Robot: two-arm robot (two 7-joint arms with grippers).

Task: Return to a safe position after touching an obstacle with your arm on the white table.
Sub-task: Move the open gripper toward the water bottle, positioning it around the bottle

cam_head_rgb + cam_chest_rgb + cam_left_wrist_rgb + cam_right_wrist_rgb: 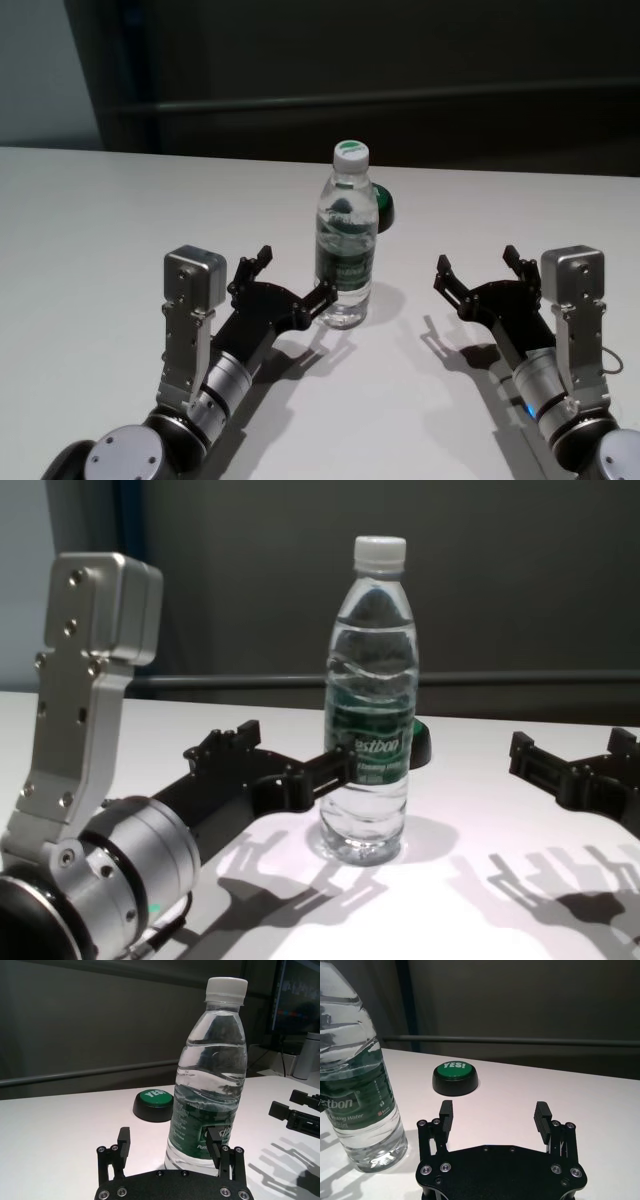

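The clear water bottle point(348, 240) with a white cap and green label stands upright mid-table on the white table point(90, 220). My left gripper point(295, 275) is open just left of it. Its inner fingertip point(325, 293) lies against the bottle's lower side, and the bottle is not between the fingers. The left wrist view shows that finger point(215, 1142) in front of the bottle point(212, 1060). In the chest view the fingertip point(343, 765) meets the label of the bottle point(370, 680). My right gripper point(477, 262) is open and empty, right of the bottle and apart from it.
A low black button with a green "YES!" top point(384, 206) sits just behind the bottle; it also shows in the right wrist view point(455, 1078). A dark wall with a rail point(520, 1040) runs behind the table's far edge.
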